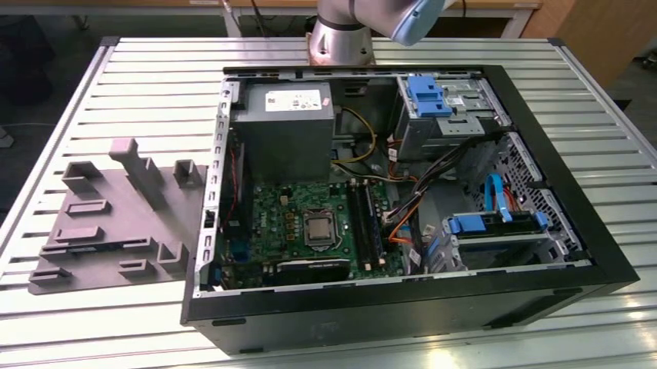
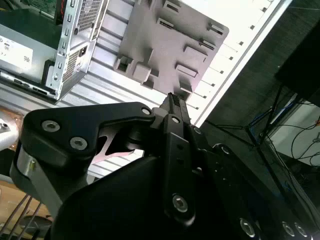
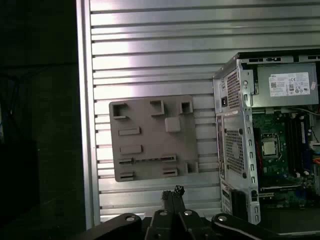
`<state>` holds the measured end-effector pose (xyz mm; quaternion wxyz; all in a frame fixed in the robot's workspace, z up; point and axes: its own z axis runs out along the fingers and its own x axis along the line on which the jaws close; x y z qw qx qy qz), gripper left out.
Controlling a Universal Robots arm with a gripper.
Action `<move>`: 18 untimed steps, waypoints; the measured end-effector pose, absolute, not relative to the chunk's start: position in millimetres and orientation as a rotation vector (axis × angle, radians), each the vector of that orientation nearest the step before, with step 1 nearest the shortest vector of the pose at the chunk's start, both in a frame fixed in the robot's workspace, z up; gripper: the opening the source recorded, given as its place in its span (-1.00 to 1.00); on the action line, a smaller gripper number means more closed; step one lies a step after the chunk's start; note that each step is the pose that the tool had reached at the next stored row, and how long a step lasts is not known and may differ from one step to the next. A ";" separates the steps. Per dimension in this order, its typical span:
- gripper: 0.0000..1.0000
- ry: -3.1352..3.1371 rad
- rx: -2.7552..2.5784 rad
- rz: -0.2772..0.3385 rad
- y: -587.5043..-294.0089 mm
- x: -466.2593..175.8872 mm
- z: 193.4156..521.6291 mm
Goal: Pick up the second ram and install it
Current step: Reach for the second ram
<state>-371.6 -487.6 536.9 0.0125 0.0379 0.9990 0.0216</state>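
In both wrist views my gripper (image 3: 171, 193) (image 2: 174, 98) hangs high over the slatted table, near the grey holder tray (image 3: 145, 120) (image 2: 150, 35), with its fingertips pressed together and nothing between them. The tray (image 1: 108, 223) lies at the exterior view's left of the open computer case (image 1: 575, 254), and a dark stick stands on it. Long dark strips sit in the memory slots (image 1: 362, 219) (image 3: 296, 145) beside the processor.
The case holds a grey power supply (image 1: 285, 127), blue drive brackets (image 1: 426, 94) and orange and black cables (image 1: 411, 207). The arm's base (image 1: 341, 38) stands behind the case. Beyond the table's edge (image 3: 82, 125) lies dark floor with cables.
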 end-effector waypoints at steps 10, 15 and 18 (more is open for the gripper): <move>-0.79 3.113 0.118 0.067 -487.6 -371.7 530.5; -0.79 3.113 0.118 0.068 -487.5 -371.7 529.4; -0.79 3.113 0.118 0.067 -487.5 -371.7 527.8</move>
